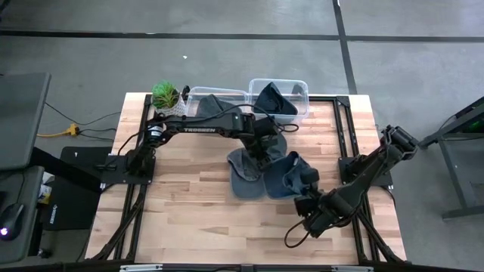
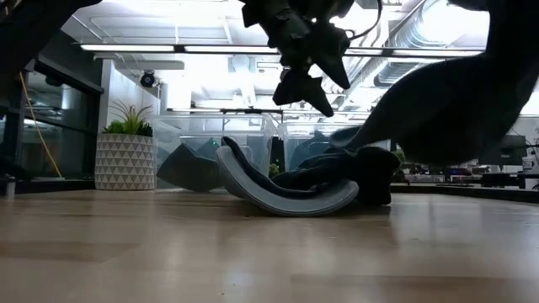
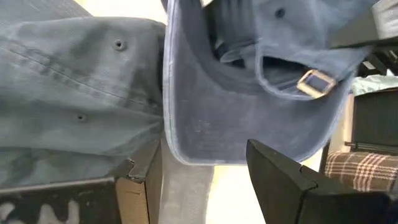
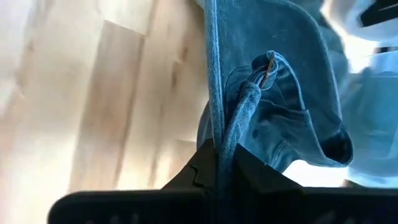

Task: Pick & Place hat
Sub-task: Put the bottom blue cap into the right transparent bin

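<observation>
We count two hats on table (image 1: 189,204): cap (image 1: 243,172), hat (image 1: 291,175) | two bins (image 1: 291,85), each one hat | right gripper (image 1: 308,198) pinching hat | left gripper (image 1: 266,147) fingers apart, empty

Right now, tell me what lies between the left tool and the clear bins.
In the high view, part of a grey-blue hat, then bare wood: the left tool hovers over the hats, just short of the clear bins.

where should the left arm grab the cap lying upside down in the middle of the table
Probably by the brim of the upside-down cap, coming straight down from above. In the low view that brim curls up off the table, leaving a thin edge to pinch. The left end effector hangs open just above it.
</observation>
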`<state>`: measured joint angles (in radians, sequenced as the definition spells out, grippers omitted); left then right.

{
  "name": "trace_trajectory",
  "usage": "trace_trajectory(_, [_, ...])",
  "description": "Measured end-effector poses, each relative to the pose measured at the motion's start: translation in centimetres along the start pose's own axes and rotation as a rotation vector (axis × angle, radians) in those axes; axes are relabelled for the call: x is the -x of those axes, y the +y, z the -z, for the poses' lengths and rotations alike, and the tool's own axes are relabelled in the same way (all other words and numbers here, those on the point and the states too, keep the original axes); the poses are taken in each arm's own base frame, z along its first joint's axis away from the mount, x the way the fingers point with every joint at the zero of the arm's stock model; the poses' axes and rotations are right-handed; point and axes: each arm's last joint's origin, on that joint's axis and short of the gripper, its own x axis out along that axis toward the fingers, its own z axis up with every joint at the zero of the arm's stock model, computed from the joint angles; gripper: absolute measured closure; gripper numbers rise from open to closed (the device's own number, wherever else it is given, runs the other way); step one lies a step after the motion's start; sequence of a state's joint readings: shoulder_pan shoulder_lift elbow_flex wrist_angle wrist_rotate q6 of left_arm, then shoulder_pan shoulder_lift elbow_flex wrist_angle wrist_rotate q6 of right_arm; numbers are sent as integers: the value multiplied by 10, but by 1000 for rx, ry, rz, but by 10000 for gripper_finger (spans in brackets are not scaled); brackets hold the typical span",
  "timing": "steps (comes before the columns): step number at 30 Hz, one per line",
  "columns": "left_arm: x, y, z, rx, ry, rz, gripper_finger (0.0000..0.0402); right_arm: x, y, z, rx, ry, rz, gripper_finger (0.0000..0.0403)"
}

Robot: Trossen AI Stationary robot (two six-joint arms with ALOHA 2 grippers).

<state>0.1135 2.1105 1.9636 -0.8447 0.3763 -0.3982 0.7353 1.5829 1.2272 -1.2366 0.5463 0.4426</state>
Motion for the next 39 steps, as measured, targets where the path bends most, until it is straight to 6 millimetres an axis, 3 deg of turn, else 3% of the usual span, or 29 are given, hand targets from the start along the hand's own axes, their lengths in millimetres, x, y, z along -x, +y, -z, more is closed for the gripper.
trace_trajectory(10, [17,36,-13,29,-6,43,224,20,-20,5,257,90,146,393])
trace_trajectory(18, [32,58,-30,-3,-76,218,224,18,-33,8,385,167,199,393])
trace_trajectory(26, [44,66,-42,-52,-145,367,224,11,-45,4,380,186,243,393])
trace_trajectory(39, [46,71,-49,-69,-225,294,224,8,-53,2,360,182,312,393])
